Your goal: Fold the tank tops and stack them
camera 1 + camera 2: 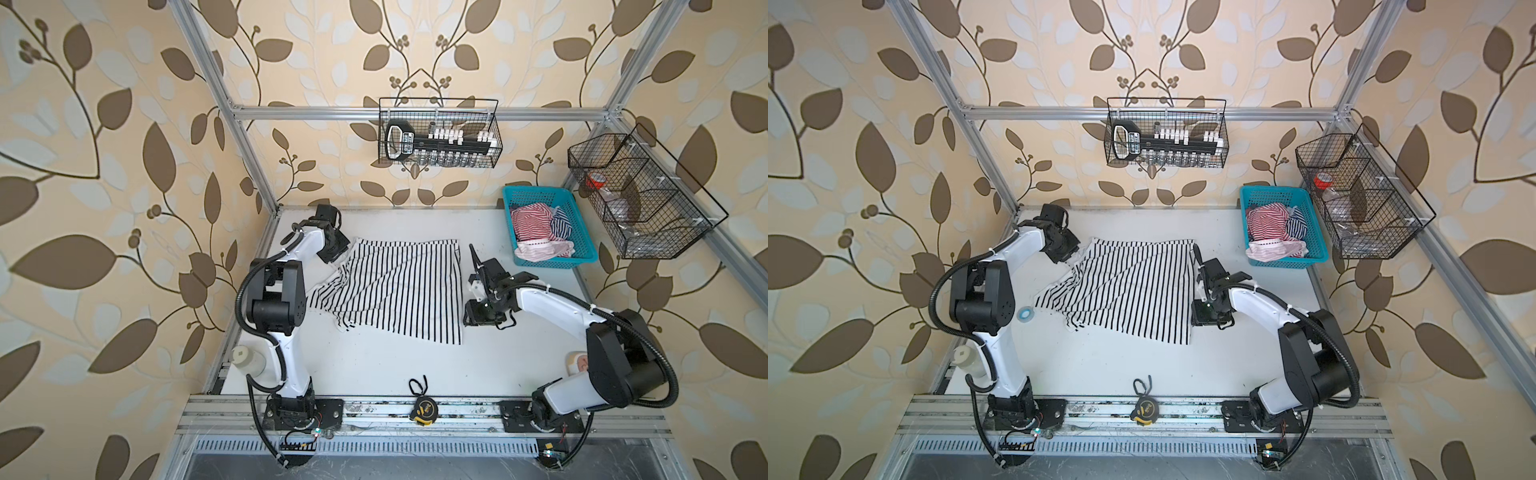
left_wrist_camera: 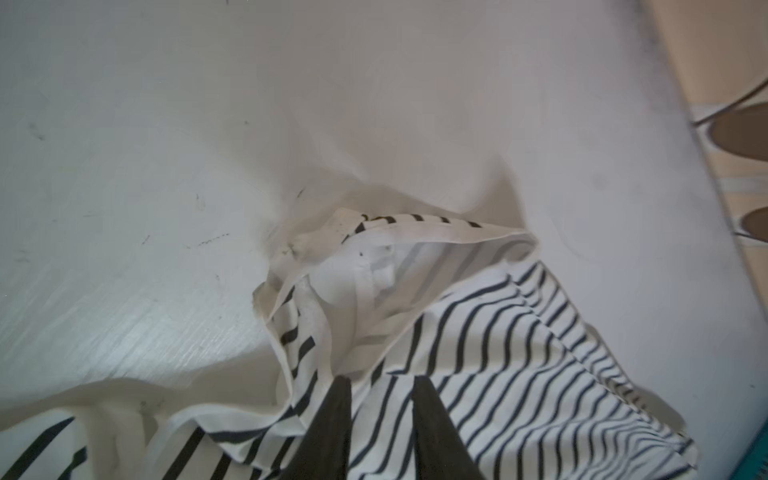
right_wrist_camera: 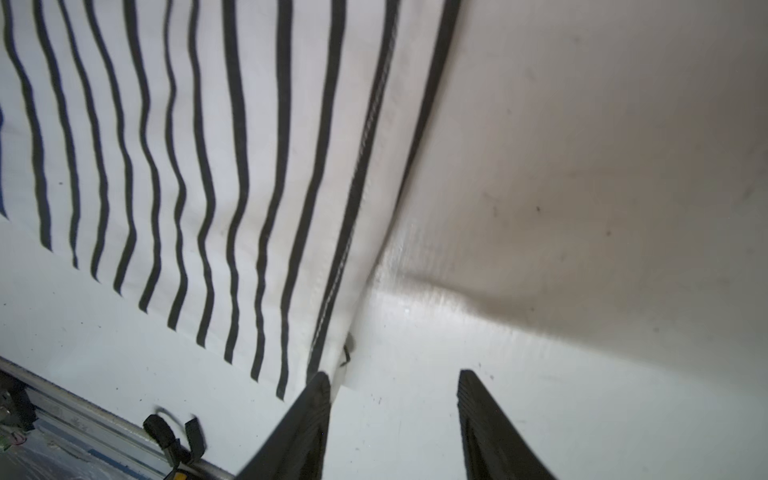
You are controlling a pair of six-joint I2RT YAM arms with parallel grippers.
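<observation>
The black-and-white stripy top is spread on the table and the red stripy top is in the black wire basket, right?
Not quite. The red-and-white top lies in the turquoise basket, not a black wire one, as both top views show. The black-and-white top is indeed spread on the table.

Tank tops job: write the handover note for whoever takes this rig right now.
Left claw: jaws narrowly apart over the bunched strap end of the black-and-white top; grip unclear.
Right claw: open at that top's hem corner, holding nothing.
That top lies spread on the table, strap end rumpled.
Crumpled in the turquoise basket: red-and-white top, navy-and-white top.
Done: no finished fold, no stack.
To do: fold all three, stack them.
</observation>
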